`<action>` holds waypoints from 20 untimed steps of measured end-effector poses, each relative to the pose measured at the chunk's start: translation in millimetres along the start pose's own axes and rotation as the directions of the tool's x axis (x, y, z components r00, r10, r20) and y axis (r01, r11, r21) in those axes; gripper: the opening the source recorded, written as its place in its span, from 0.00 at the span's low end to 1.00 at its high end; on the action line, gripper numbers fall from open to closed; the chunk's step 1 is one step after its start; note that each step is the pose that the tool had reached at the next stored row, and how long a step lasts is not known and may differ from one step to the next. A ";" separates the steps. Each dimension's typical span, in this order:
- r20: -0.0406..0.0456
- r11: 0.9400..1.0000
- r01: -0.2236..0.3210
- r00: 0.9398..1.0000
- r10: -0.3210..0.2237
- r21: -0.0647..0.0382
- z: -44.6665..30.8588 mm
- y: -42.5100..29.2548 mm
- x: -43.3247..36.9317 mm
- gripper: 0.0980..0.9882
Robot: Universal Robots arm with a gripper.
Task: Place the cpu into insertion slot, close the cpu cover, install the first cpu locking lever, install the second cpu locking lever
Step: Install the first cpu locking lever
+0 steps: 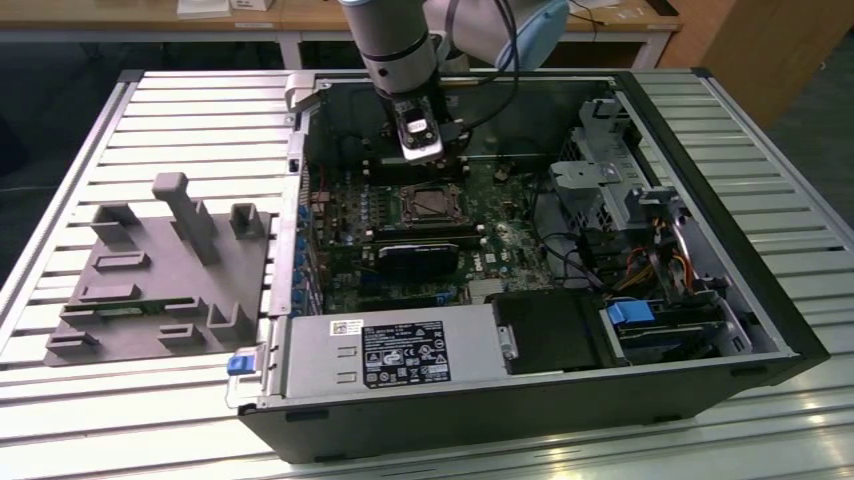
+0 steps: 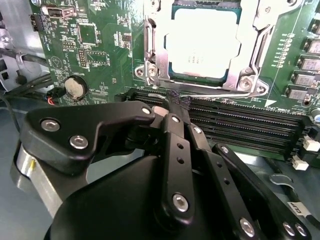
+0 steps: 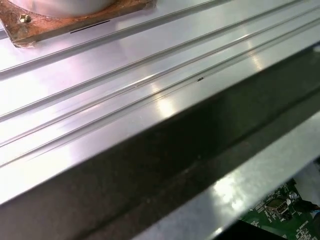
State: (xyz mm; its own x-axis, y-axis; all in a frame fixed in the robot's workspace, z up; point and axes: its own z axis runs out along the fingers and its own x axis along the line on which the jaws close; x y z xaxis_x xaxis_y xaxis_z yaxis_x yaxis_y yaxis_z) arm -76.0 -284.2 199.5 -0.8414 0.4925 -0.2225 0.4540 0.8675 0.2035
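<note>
Status: cpu (image 2: 200, 42) is seated in the socket (image 1: 427, 203), silver top showing through the window of the cover (image 2: 159, 60). We read the cover as down flat over the chip. So placement looks done and the cover looks closed; we judge we're on the lever steps. In the second wrist view the gripper (image 2: 176, 104) sits low over the board, just off the socket edge that faces the memory slots (image 2: 240, 125). The fingers (image 2: 175, 135) look closed, tips together. A thin wire lever (image 2: 220, 90) runs along that same socket edge, long axis parallel to the memory slots. One end of it sits right at the fingertips, and the rest runs away from them along the edge to the socket's far corner. We can't tell whether the tips actually pinch the lever end or just touch it, and we can't tell whether it's hooked under its catch. A second bright strip runs along the adjacent socket side, probably the other lever; its state is unclear too. In the exterior view the gripper (image 1: 424, 150) hangs inside the open case (image 1: 747, 300) just behind the socket, on the side away from the camera. The case sits on the slatted bench (image 1: 200, 120), and the grey parts tray (image 1: 160, 270) lies on the exterior view's left, well apart. The first wrist view gives us case sheet metal plus a corner of green board (image 3: 275, 210).
</note>
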 end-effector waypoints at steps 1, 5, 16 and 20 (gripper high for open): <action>0.001 1.000 0.000 1.000 0.000 0.001 0.2 0.0 0.0 0.01; 0.003 1.000 0.002 1.000 -0.002 0.006 0.9 -0.1 0.0 0.01; 0.008 1.000 0.010 1.000 -0.011 0.015 4.4 -0.1 -0.6 0.01; 0.008 1.000 0.015 1.000 -0.016 0.017 5.7 0.1 -1.1 0.01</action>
State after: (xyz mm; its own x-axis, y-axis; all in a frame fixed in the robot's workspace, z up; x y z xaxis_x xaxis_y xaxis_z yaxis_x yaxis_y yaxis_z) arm -73.4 -284.2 194.4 -0.8459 0.4795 -0.2335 0.4458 0.8760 0.1840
